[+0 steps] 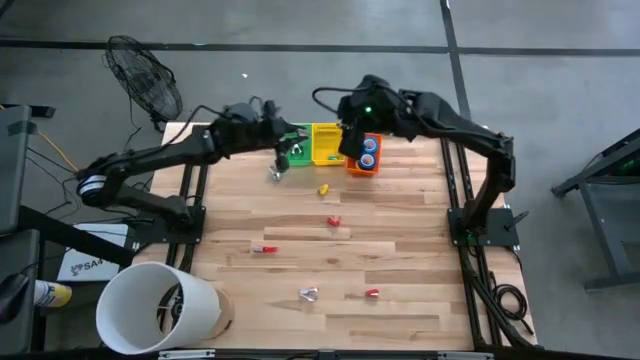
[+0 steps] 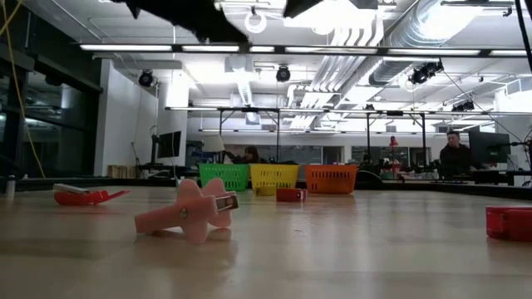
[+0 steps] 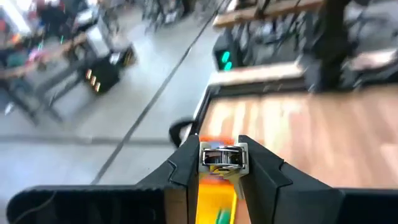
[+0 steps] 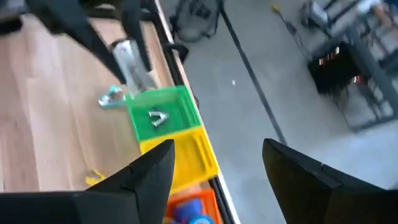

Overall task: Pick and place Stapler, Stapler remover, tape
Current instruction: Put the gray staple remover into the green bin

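A pale wooden table point(image 1: 400, 250) carries green point(image 1: 293, 143), yellow point(image 1: 326, 143) and orange point(image 1: 364, 158) baskets (far edge); small red pieces point(image 1: 334, 221) lie scattered.

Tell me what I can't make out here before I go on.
- Green basket: high view, the left gripper covers part of it; contents unreadable.
- Silvery piece in the left jaws: left wrist view, too blurred to name.
- Yellow basket: right wrist view, own fingers hide part of the inside.
- Both grippers: low view, cut off at the top edge.

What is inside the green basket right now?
In the right wrist view, the green basket holds one small silvery claw-like piece. The left gripper, shut on another silvery piece, covers its far corner, so anything there is hidden.
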`<state>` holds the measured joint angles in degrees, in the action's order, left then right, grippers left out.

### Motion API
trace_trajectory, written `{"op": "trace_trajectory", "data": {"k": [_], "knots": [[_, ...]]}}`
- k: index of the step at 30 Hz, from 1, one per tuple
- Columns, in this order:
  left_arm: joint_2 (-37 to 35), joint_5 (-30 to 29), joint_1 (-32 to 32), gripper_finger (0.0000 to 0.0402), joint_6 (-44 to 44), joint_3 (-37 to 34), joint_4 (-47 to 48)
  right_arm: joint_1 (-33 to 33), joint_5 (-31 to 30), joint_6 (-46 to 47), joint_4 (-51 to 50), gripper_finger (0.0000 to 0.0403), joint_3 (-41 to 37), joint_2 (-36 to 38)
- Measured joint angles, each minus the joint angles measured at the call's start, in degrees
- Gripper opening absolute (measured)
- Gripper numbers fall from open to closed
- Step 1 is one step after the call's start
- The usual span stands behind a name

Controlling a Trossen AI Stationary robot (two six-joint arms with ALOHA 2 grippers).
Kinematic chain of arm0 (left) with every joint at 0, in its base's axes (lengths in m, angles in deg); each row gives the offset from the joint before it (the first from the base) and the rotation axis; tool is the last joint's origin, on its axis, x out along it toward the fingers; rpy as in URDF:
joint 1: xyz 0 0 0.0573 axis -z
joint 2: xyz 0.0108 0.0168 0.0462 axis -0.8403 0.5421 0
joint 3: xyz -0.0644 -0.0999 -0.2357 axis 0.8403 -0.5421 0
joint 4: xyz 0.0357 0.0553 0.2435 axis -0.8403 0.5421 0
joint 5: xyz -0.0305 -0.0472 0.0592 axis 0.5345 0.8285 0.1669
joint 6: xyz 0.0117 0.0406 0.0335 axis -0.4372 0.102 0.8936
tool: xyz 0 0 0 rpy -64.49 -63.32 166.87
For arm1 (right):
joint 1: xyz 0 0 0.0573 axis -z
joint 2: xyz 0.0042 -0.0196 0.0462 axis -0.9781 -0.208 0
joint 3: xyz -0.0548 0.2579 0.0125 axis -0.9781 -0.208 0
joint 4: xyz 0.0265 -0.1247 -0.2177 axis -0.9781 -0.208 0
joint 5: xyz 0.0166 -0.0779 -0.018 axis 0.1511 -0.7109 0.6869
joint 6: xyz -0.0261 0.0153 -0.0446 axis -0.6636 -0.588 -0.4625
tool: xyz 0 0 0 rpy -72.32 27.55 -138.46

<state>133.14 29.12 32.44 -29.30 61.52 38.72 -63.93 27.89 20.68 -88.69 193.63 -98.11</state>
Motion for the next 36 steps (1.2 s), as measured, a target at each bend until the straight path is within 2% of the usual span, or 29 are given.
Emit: {"op": "trace_trajectory", "data": {"k": [5,8,20,27,36], "knots": [[5.8,-8.9,-0.5,0.0081,-3.8,0.0,0.9,2.8,-0.6,5.1,-5.0,0.0236,0.0,1.3],[9.1,-11.7,-2.7,0.0081,-10.5,0.0,2.0,4.2,-2.0,8.0,-8.5,0.0236,0.0,1.6],[21.6,-12.2,-10.5,0.0081,-28.1,0.0,5.1,7.4,-4.5,13.5,-16.8,0.0236,0.0,1.8],[26.1,-15.5,-11.0,0.0081,-34.0,0.0,6.0,8.3,-4.9,12.6,-19.1,0.0236,0.0,1.9],[29.4,-15.3,-10.9,0.0088,-39.6,0.0,6.9,9.2,-4.2,10.9,-19.5,0.0236,0.0,1.9]]}}
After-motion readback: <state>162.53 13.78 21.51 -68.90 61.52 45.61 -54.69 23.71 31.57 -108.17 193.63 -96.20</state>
